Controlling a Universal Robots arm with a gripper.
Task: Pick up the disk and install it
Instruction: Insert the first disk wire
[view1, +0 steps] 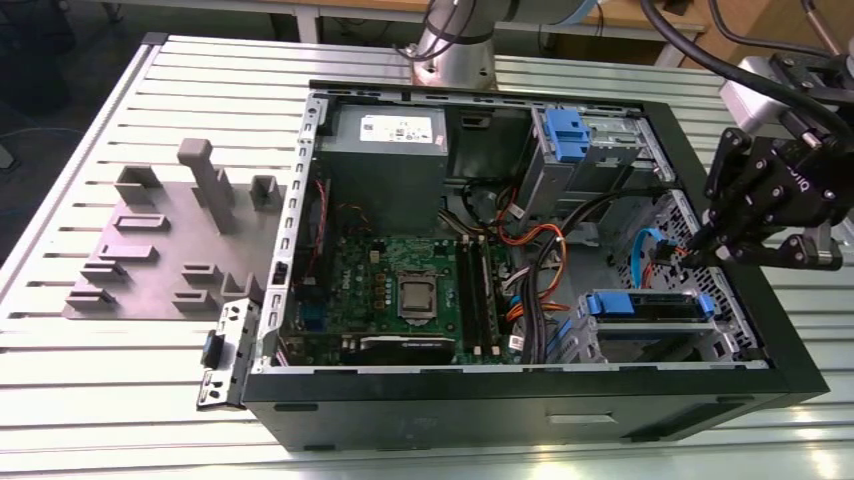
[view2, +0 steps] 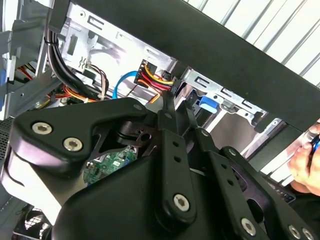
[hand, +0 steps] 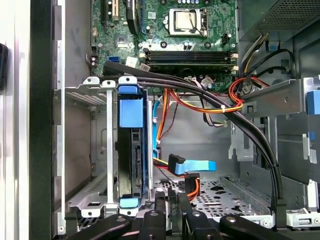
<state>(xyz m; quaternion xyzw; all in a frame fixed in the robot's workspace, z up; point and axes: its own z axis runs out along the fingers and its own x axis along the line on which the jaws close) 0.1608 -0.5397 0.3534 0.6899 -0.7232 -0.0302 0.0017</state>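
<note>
Disk (hand: 131, 160) with blue carrier is sitting on edge in the drive cage (hand: 100, 145), apparently seated. Gripper (hand: 172, 200) is hanging just beside it, fingers nearly together, holding nothing. Judgement: keep clear of the cables (hand: 200, 95). The exterior view is showing the whole case (view1: 534, 400); the first wrist view, the bay.

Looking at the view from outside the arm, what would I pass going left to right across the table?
Grey fixture plate with upright blocks → green motherboard inside the open computer case → bundle of orange and black cables → blue-framed disk sitting in its bay → the arm's black tool.
</note>
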